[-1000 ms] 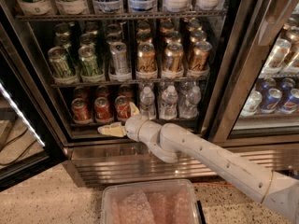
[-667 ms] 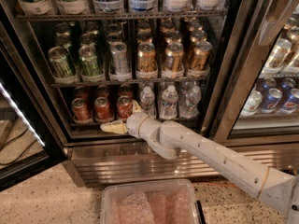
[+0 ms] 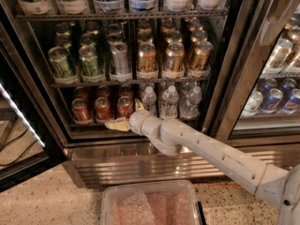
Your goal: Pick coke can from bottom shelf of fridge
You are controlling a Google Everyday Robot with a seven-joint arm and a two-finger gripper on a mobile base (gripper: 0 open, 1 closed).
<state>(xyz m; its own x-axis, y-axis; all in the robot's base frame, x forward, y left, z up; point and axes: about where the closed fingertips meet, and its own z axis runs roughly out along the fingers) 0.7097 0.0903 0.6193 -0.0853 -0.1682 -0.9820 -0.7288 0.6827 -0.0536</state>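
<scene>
The fridge [image 3: 140,165] stands open in front of me. Three red coke cans stand in front on its bottom shelf [image 3: 89,123], at left [image 3: 80,110], middle [image 3: 102,108] and right [image 3: 125,107], with more behind. My gripper [image 3: 128,115] is at the shelf's front edge by the right coke can. It is open. One pale finger [image 3: 117,124] lies low in front of the can and the other [image 3: 139,105] points up on the can's right side. Nothing is held.
Clear water bottles [image 3: 169,100] stand right of the coke cans. Green cans [image 3: 61,62] and gold-brown cans [image 3: 146,57] fill the rack above. A clear plastic bin [image 3: 150,205] sits on the floor below my arm. A second cooler with cans [image 3: 274,100] is at right.
My gripper has moved slightly to the right, closer in on the rightmost coke can. The cans have not moved.
</scene>
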